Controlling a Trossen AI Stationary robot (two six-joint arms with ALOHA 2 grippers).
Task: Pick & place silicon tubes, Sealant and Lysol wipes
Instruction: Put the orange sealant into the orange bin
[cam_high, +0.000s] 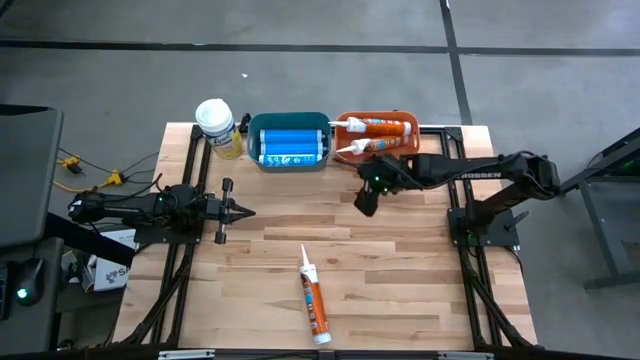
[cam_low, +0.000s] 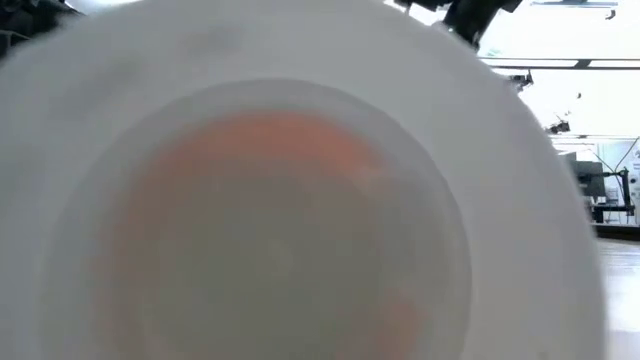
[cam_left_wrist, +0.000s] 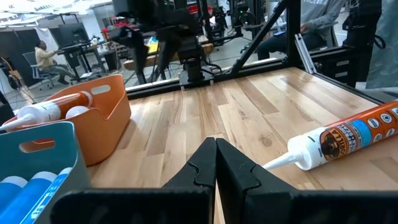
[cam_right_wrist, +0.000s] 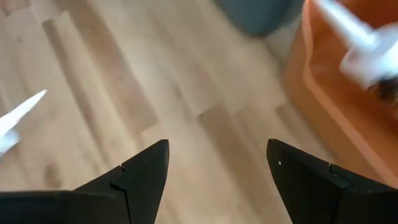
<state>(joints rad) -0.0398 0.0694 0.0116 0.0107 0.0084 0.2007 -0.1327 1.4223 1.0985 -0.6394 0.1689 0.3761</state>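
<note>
Light wooden slatted table (cam_high: 400, 270); far edge holds a teal plastic bin (cam_high: 289, 141) of blue tubes, an orange plastic tray (cam_high: 377, 128) with two white-and-orange tubes, and at far left the Lysol wipes canister, white lid, yellow label (cam_high: 217, 126), upright. One white-and-orange sealant tube (cam_high: 315, 300) lies near-centre, long axis running near-far, nozzle pointing far. Right gripper (cam_high: 366, 200), jaws wide and empty, sits just near the tray, tube well nearer and slightly left of it. Left gripper (cam_high: 238, 211) closed, empty, about as close.

"ROSSEN" lettering shows on the right arm (cam_high: 470, 172); the loose tube's label reads "GORILLA".
</note>
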